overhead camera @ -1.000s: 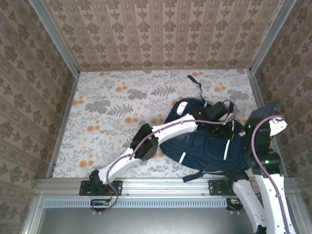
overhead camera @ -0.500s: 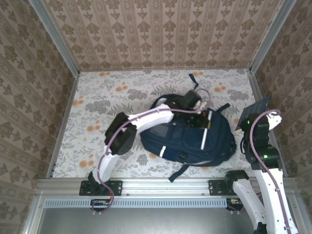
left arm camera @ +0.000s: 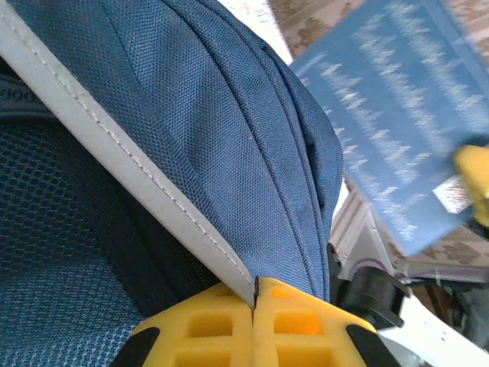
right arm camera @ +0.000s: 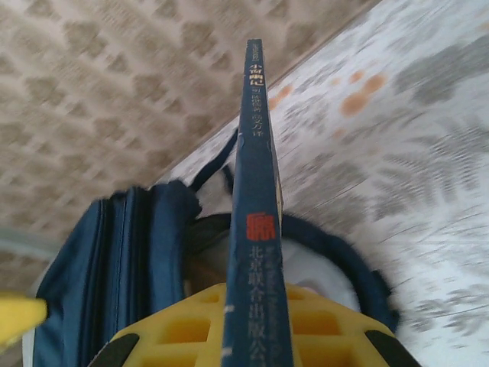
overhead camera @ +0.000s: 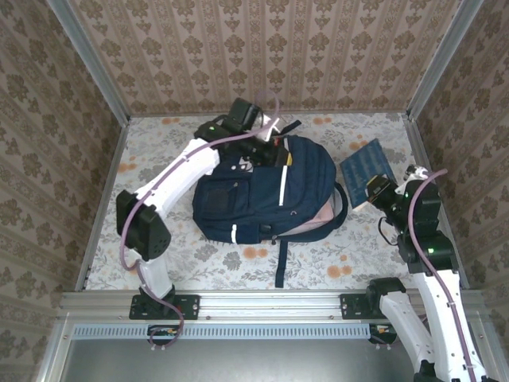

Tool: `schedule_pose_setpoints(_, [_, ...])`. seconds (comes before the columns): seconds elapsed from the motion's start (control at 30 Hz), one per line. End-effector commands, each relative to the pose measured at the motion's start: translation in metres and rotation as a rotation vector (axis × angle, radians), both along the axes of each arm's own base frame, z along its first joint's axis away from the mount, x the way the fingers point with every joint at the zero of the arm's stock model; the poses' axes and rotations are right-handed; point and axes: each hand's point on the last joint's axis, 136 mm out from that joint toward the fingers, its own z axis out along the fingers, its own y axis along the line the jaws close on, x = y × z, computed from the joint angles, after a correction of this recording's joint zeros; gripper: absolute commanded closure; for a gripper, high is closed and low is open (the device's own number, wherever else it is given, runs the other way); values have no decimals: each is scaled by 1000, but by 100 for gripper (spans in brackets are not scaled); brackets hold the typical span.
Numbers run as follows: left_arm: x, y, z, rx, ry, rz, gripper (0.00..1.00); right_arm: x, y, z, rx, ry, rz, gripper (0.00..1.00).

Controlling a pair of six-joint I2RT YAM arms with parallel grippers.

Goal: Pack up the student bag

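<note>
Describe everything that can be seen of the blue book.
The book is thin, with a navy-blue cover printed in pale lines and a narrow spine bearing white Chinese characters and a red seal. The right end effector is shut on its spine edge, one yellow pad on each cover, holding it tilted beside the student bag, on its right.

Down the spine of the blue book (right arm camera: 256, 229), near end: white Chinese characters 北京联合出版公, cut off below. Above them, a red seal, unreadable. Far-end characters and pale cover rows too blurred to read.
</note>
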Motion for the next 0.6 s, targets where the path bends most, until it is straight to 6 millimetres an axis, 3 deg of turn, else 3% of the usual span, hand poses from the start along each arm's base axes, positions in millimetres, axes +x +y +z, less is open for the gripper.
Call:
schedule_pose_setpoints(0.0, [-26,18,71,-204,-94,-123,100,3,50,9,171,-43,263,100])
schedule_pose_setpoints(0.13, [-28,38,99,-349,-75,-131,100,-5,87,14,312,-75,477,100])
schedule_pose_setpoints(0.27, [-28,52,114,-409,-72,-146,100,-16,111,21,404,-95,652,100])
schedule_pose_setpoints(0.57, [-35,55,134,-470,-81,-186,100,2,151,-17,486,90,784,100])
